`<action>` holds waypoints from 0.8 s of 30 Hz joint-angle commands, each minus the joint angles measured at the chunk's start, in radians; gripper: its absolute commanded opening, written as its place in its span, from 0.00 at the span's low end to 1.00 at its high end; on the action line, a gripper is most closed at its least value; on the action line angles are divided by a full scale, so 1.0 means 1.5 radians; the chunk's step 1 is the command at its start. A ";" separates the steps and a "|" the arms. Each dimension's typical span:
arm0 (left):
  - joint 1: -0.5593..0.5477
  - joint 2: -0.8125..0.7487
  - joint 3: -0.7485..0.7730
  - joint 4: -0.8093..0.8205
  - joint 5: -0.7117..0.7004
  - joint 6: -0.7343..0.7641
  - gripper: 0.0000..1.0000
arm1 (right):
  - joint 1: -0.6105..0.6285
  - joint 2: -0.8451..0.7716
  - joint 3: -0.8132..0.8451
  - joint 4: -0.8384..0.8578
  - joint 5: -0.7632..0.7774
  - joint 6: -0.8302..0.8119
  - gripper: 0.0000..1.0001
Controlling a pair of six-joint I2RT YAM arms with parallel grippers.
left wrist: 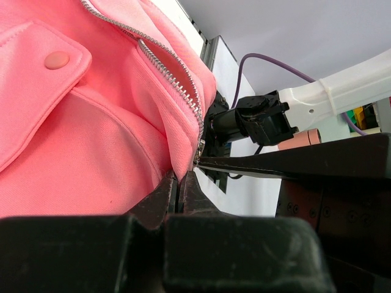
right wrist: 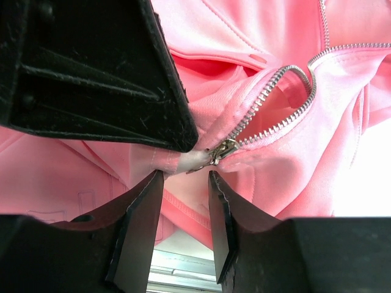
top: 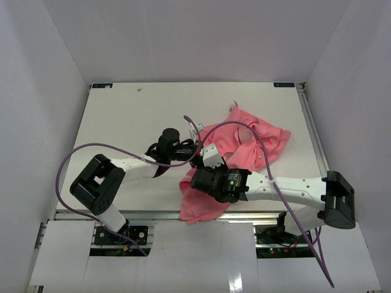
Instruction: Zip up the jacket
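Closest up: R pincer (right wrist: 186, 183), jaws part open with a narrow gap, nothing btwn the fingers (right wrist: 143, 207), only pink cloth behind them. Just past the tips sits the zip slider (right wrist: 223, 148), at the bottom of the zip teeth (right wrist: 263, 97), which split into a V above it. Tips are near it, but I can't tell if they touch. Black bulk at upper left of that view looks like my L pincer (left wrist: 178, 183). Its jaws are closed tight on the jacket (top: 250, 137) hem, right under the zip's low end. Further up in the L wrist view there's a pocket flap w/ pink snap (left wrist: 57, 59). Overhead, both pincers meet at the jacket's near-left part. It lies crumpled on the table (top: 140, 110), centre-right, w/ one corner reaching the near edge.
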 commanded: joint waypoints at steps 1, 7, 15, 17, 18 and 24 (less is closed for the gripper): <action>-0.001 -0.007 0.005 -0.002 -0.002 0.006 0.00 | 0.006 -0.009 0.022 -0.015 0.044 0.034 0.42; -0.002 -0.007 0.006 -0.003 -0.002 0.006 0.00 | 0.007 0.008 0.020 -0.024 0.055 0.052 0.40; -0.002 -0.006 0.005 -0.002 -0.002 0.007 0.00 | 0.006 0.019 0.029 -0.048 0.073 0.074 0.32; -0.002 -0.006 0.005 -0.002 -0.001 0.007 0.00 | 0.006 0.021 0.028 -0.049 0.073 0.075 0.31; -0.002 -0.006 0.005 -0.002 -0.001 0.007 0.00 | 0.006 0.024 0.029 -0.049 0.074 0.075 0.32; -0.001 -0.011 0.002 0.000 -0.001 0.006 0.00 | 0.006 0.039 0.038 -0.049 0.090 0.073 0.31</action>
